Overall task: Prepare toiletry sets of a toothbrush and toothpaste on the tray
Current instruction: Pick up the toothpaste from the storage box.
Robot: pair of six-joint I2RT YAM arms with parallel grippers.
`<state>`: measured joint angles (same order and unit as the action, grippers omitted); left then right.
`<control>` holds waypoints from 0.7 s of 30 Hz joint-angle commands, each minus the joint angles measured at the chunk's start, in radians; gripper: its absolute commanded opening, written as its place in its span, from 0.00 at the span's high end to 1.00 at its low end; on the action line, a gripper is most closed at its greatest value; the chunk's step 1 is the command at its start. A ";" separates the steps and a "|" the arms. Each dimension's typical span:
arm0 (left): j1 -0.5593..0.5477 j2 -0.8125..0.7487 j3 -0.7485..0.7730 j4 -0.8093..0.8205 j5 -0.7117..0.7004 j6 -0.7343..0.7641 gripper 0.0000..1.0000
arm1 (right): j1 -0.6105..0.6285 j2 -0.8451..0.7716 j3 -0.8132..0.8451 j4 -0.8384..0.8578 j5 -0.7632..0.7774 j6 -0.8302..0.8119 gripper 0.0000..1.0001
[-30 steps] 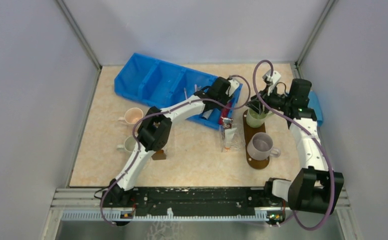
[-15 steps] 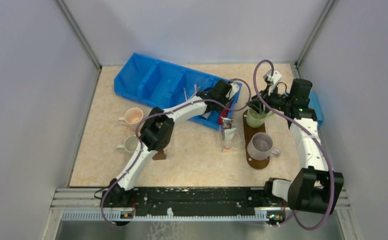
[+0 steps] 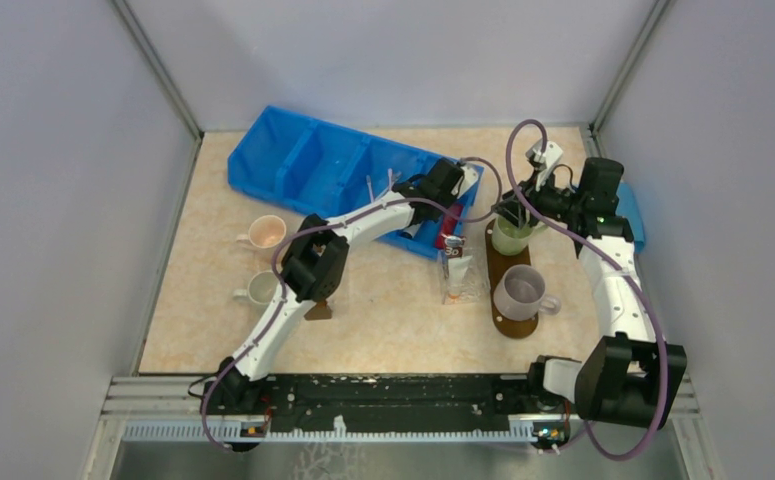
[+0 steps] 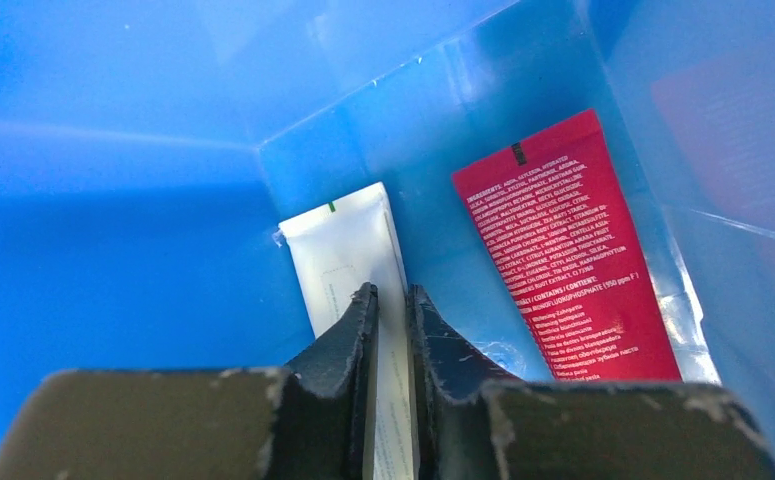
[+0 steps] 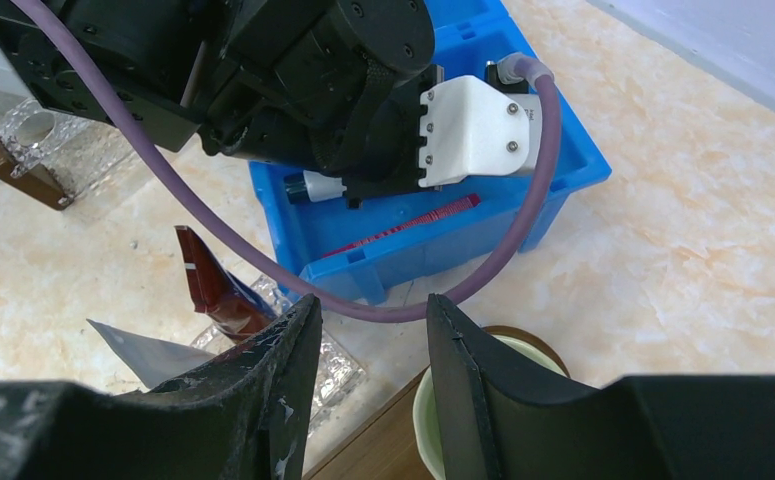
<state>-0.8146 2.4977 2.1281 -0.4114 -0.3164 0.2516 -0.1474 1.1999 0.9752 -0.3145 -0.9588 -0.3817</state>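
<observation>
Left wrist view: our left gripper [image 4: 390, 300] has just narrowed its jaws onto the flat white toothpaste tube [image 4: 338, 250], which lies in the blue plastic compartment bin [image 4: 113, 200] beside a red toothpaste tube [image 4: 553, 260]. A second ago those jaws stood wider. We judge the pickup begun; the long dark brown oval tray [image 3: 501, 268] awaits it. Our right gripper [image 5: 368, 330] hangs released, empty.

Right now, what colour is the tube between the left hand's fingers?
The tube is white, seen best in the left wrist view.
</observation>
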 commanded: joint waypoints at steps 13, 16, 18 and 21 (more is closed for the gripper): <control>0.011 -0.189 -0.211 0.161 0.018 -0.004 0.82 | -0.014 -0.021 0.017 0.020 -0.021 -0.006 0.56; 0.005 -0.172 -0.205 0.146 0.004 0.025 0.63 | -0.014 -0.020 0.017 0.021 -0.021 -0.005 0.57; 0.002 -0.137 -0.168 0.103 0.006 0.030 0.55 | -0.014 -0.020 0.019 0.019 -0.021 -0.005 0.57; 0.001 -0.060 -0.043 -0.022 0.027 0.012 0.47 | -0.014 -0.022 0.019 0.019 -0.021 -0.005 0.57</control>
<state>-0.8192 2.3672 1.9579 -0.3168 -0.2878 0.2634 -0.1490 1.1999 0.9752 -0.3145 -0.9623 -0.3820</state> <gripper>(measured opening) 0.494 0.435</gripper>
